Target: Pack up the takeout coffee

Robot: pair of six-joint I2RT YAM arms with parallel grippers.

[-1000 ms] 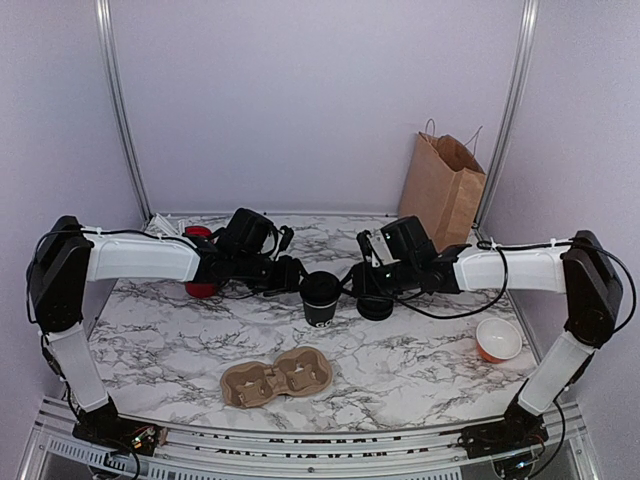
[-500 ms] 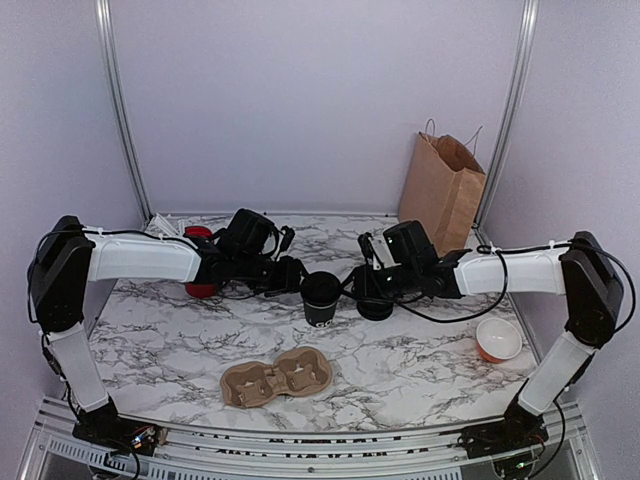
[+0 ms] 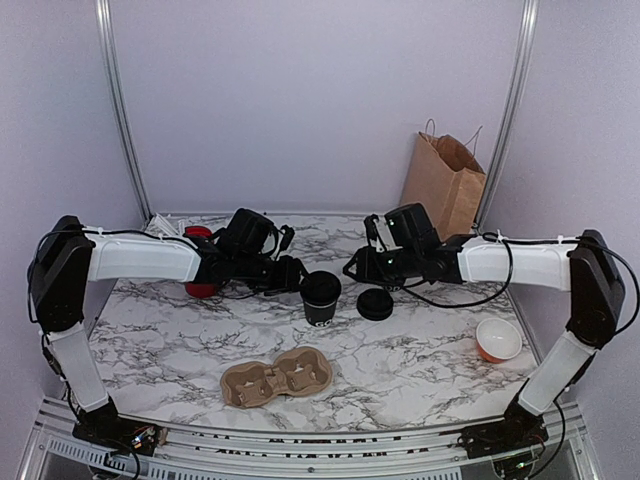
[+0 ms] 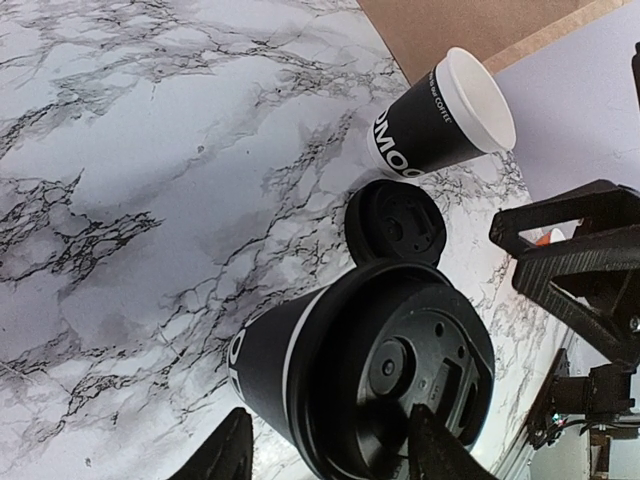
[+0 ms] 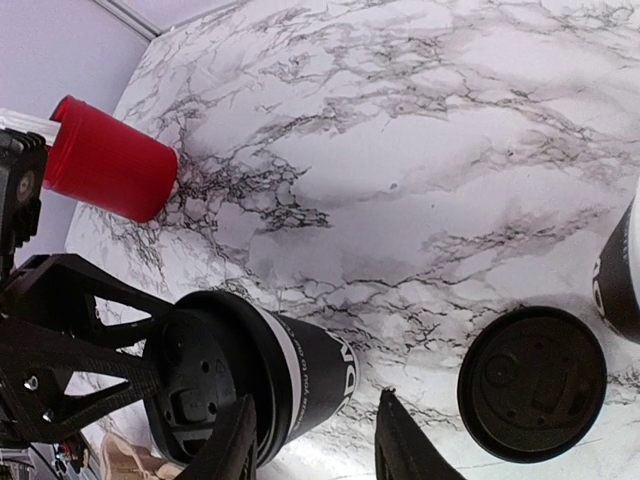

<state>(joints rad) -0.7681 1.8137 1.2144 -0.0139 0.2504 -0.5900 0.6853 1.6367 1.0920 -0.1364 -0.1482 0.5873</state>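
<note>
Upright at table centre: takeout coffee (image 3: 320, 297), lidded; straddled from the left by nearer left gripper (image 4: 330, 428), actual pinch impossible to tell; right gripper (image 5: 316, 400) spread, empty, just right.

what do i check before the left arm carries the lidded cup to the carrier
1. Lidded cup closed: ok, its lid covers the rim in both wrist views.
2. Left gripper grip: cannot tell. Its fingers flank the cup, but contact is not clear.
3. Right gripper out of the way: ok. It is open, holds nothing and is apart from the cup.
4. Carrier ready: ok, both wells hold nothing.
5. Path free: probably ok. The loose lid and the open cup sit to the right, not between cup and carrier.
</note>
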